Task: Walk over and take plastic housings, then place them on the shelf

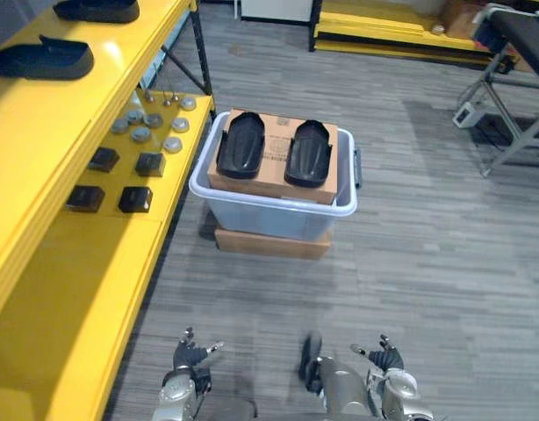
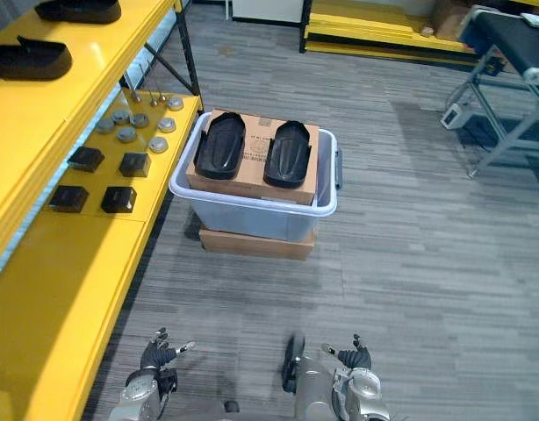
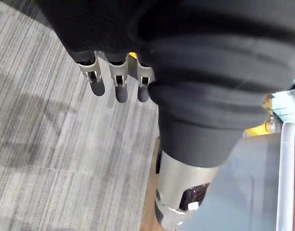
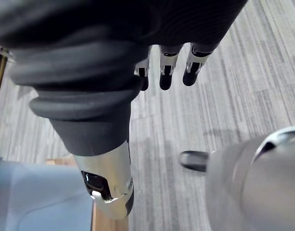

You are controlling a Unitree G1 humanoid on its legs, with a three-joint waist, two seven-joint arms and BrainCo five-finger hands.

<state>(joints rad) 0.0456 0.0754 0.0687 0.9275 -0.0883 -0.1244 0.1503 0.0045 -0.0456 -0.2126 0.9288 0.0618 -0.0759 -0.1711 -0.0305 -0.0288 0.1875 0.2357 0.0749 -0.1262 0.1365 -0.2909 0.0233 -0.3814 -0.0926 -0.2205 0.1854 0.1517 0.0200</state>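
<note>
Two black plastic housings [image 1: 240, 145] [image 1: 309, 153] lie side by side on a cardboard box [image 1: 274, 180] inside a pale grey bin [image 1: 278, 217] on the floor ahead. Two more black housings [image 1: 41, 58] [image 1: 97, 10] rest on the upper yellow shelf [image 1: 41, 132] at the left. My left hand [image 1: 190, 354] hangs low at the bottom edge, fingers straight and empty. My right hand [image 1: 386, 358] hangs at the bottom right, fingers relaxed, holding nothing. Both hands are well short of the bin.
The lower yellow shelf [image 1: 94, 289] carries small black blocks [image 1: 135, 199] and several grey discs [image 1: 142, 133]. A flat cardboard slab [image 1: 271, 244] lies under the bin. A metal-legged bench [image 1: 515, 79] stands at the back right. Grey striped floor stretches between me and the bin.
</note>
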